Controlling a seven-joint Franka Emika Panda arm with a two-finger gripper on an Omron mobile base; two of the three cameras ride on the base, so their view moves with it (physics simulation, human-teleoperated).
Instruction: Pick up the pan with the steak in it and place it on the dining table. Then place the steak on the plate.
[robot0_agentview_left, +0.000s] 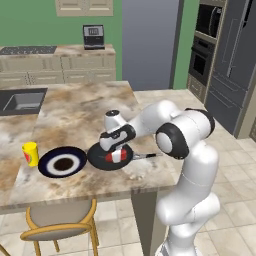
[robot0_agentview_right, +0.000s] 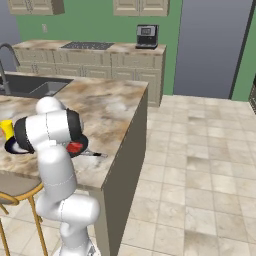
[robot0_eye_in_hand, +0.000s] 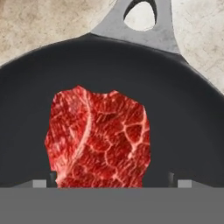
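Hand view: the steak (robot0_eye_in_hand: 98, 138) fills the lower middle of the frame, lying in the pan (robot0_eye_in_hand: 183, 131), whose handle root runs off the top edge. My fingertips (robot0_eye_in_hand: 51, 178) stand wide at either side of the meat, pincer (robot0_eye_in_hand: 110, 179) released (nothing clamped between them). Left base view: the pan (robot0_agentview_left: 97, 156) sits on the table (robot0_agentview_left: 80, 110) at centre frame, just right of the plate (robot0_agentview_left: 62, 161); a yellow cup (robot0_agentview_left: 30, 153) stands further left.
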